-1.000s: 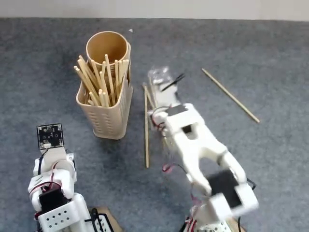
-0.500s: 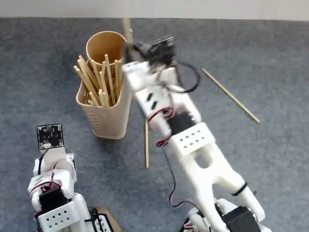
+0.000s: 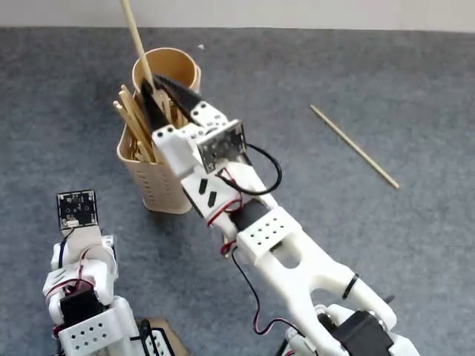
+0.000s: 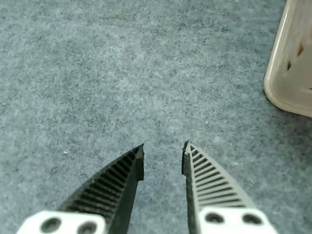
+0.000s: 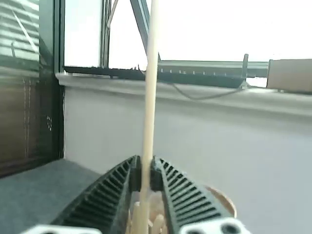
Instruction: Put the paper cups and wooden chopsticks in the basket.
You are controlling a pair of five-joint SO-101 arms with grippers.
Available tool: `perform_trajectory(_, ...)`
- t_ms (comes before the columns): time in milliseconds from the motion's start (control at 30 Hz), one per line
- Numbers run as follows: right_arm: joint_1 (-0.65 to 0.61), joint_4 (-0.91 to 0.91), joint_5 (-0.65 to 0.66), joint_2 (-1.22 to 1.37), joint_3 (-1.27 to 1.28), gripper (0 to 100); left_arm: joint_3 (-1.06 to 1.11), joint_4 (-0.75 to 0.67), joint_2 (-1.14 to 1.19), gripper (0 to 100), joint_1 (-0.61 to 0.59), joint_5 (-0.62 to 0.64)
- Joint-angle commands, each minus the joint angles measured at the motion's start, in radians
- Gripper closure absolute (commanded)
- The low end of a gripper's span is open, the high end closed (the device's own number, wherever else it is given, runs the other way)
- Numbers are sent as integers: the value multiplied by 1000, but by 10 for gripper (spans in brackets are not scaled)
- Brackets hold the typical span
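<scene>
Right gripper (image 5: 145, 173): fingers clamped on a wooden chopstick (image 5: 150, 73), held near upright over the basket (image 3: 167, 182). The basket holds a paper cup (image 3: 167, 70) on its far side, with a chopstick bundle (image 3: 141, 126) in front of it. A loose chopstick (image 3: 355, 146) lies on the grey mat (image 3: 415, 89), well apart on the right. Left gripper (image 4: 163, 153): fingers apart, nothing between them, over the mat near the basket's corner.
</scene>
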Motion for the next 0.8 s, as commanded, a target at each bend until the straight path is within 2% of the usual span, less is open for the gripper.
perform_trajectory(0, 18, -18, 11, -8, 19, 833, 18, 5, -5, 839, 15, -15)
perform_trajectory(233, 38, 36, 11, -68, 18, 881, 18, 5, -5, 839, 15, -15)
perform_trajectory(333, 67, 285, 11, -202, 1, 926, 18, 5, -5, 839, 15, -15)
perform_trajectory(400, 122, 588, 11, -303, -19, 940, 18, 5, -5, 839, 15, -15)
perform_trajectory(467, 217, 966, 11, -375, -48, 940, 18, 5, -5, 839, 15, -15)
perform_trajectory(533, 298, 1207, 11, -383, -77, 940, 18, 5, -5, 839, 15, -15)
perform_trajectory(633, 340, 1362, 12, -340, -70, 939, 18, 3, -7, 839, 16, -15)
perform_trajectory(700, 335, 1372, 18, -280, -24, 920, 18, 5, -7, 839, 16, -15)
perform_trajectory(767, 297, 1372, 18, -205, 5, 859, 18, 5, -7, 839, 16, -15)
